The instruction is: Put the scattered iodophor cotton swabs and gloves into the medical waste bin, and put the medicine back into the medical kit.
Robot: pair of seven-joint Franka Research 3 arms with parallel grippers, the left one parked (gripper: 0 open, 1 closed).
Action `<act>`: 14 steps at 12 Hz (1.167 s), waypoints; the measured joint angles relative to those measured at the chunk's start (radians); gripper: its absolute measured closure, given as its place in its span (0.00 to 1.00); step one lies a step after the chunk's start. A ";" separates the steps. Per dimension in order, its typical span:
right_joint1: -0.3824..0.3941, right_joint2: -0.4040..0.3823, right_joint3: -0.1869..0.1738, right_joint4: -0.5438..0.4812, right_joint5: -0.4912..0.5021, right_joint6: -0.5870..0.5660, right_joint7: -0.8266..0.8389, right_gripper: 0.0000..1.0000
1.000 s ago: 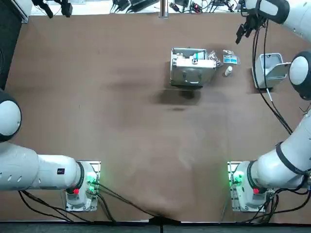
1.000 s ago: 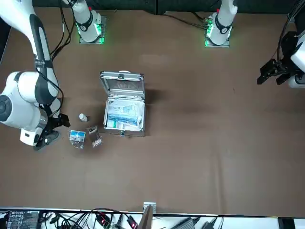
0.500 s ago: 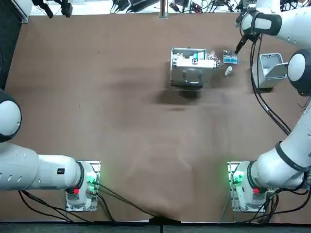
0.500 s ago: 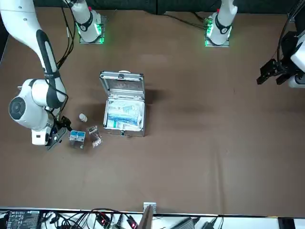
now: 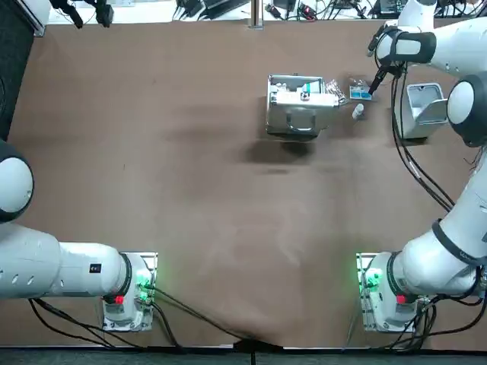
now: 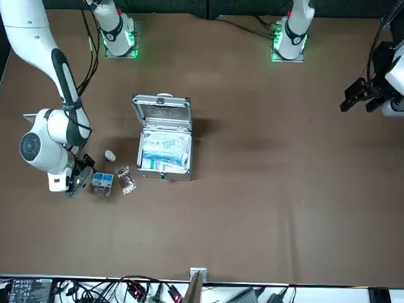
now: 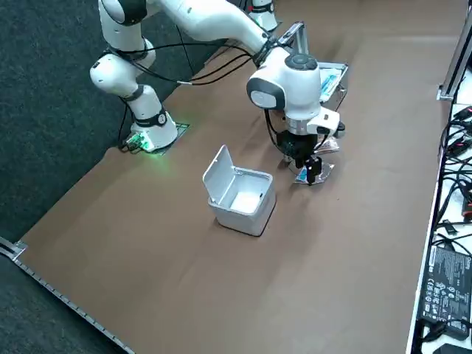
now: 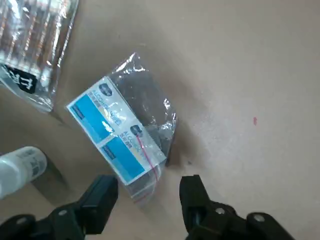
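Top view: the right gripper hangs low over the blue packet, just right of the open kit. Front view: the swabs lie between packet and kit, the bottle just behind them. Right side view: the bin stands open, near the arm. Wrist view: the fingers are spread wide apart, holding nothing, with the packet's near corner lying on the table between them.

One medical kit, one waste bin, one bottle, one swab packet, one blue-labelled bag, one right gripper above it.
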 joint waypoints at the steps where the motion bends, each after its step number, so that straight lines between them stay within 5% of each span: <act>1: -0.001 0.008 0.000 0.000 -0.006 0.007 -0.001 0.23; 10: -0.009 0.055 -0.001 0.000 -0.016 0.026 -0.003 0.44; 13: -0.013 0.055 -0.001 0.001 -0.016 0.027 -0.003 0.60; 14: -0.015 0.055 -0.001 0.004 -0.016 0.030 -0.003 0.81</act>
